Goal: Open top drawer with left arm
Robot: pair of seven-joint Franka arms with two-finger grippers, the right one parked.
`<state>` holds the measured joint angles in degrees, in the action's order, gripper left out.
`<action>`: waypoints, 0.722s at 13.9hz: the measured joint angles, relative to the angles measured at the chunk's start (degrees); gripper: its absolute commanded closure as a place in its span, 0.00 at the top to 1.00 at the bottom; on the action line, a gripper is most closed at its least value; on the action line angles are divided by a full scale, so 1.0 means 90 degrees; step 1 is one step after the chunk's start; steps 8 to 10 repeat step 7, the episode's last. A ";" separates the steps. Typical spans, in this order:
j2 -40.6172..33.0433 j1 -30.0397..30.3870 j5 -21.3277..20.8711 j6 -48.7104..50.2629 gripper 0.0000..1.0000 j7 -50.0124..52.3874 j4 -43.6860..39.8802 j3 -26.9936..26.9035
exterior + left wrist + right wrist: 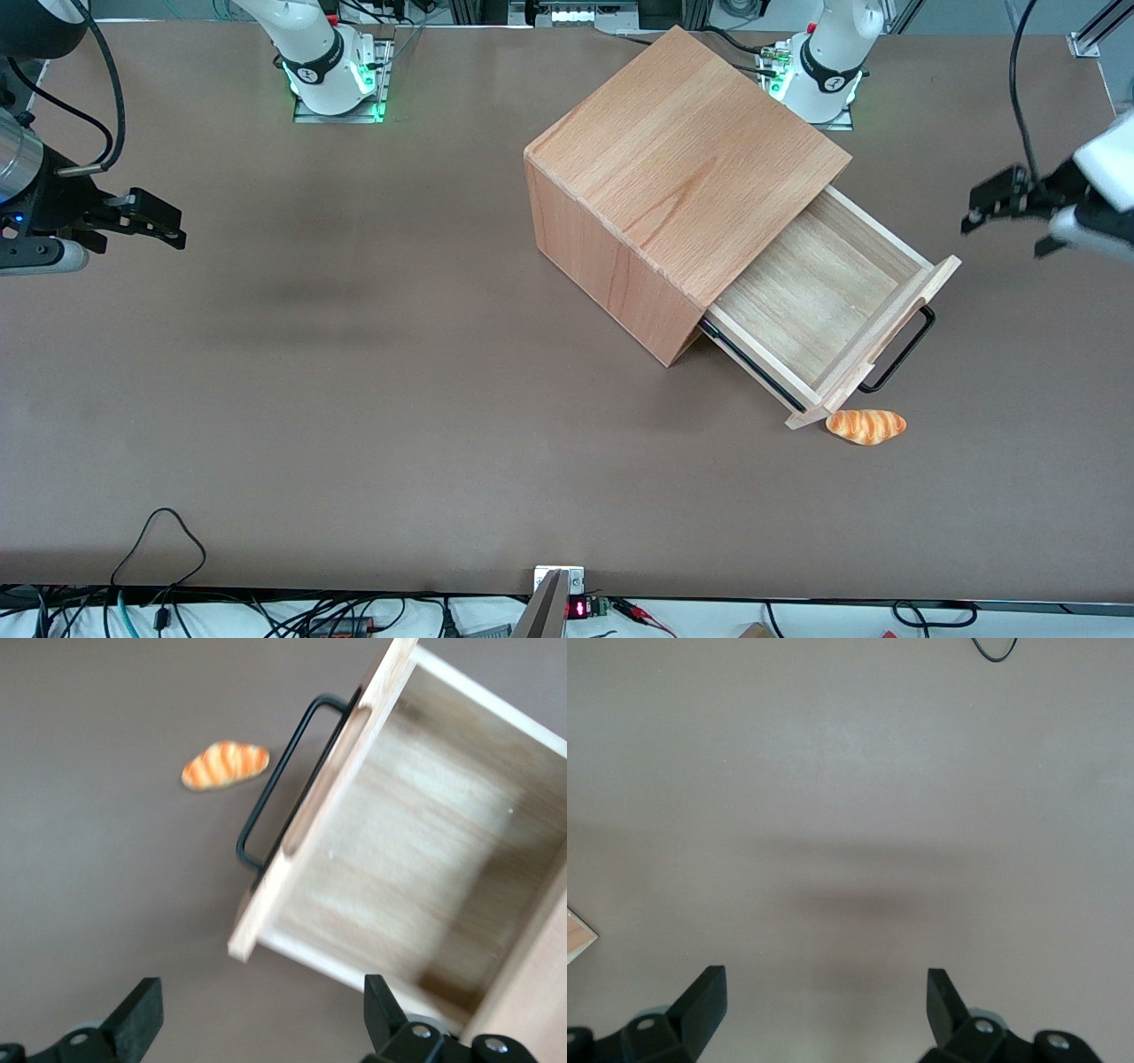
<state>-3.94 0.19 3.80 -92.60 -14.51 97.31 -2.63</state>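
Gripper (973, 213): fingers spread wide, holding nothing, raised near the working arm's edge of the desk, apart from the top drawer (819, 301). Drawer stands pulled well out of the cabinet (673, 195), handle (904, 350) free. Judge the pull complete; you should lift clear without brushing the front panel.

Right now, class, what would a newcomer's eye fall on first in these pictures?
The wooden cube cabinet in mid-table, its top drawer pulled out and bare inside. Next, the small orange bread roll on the table beside the drawer's front corner. The left arm's gripper hangs open, apart from the black handle.
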 measured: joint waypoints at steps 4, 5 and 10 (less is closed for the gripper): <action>-0.0328 -0.0455 -0.0191 0.0296 1.00 0.1008 0.0102 -0.0542; -0.0323 -0.0458 -0.0251 0.0289 1.00 0.1100 0.0135 -0.0559; -0.0305 -0.0469 -0.0301 0.0250 1.00 0.1204 0.0183 -0.0560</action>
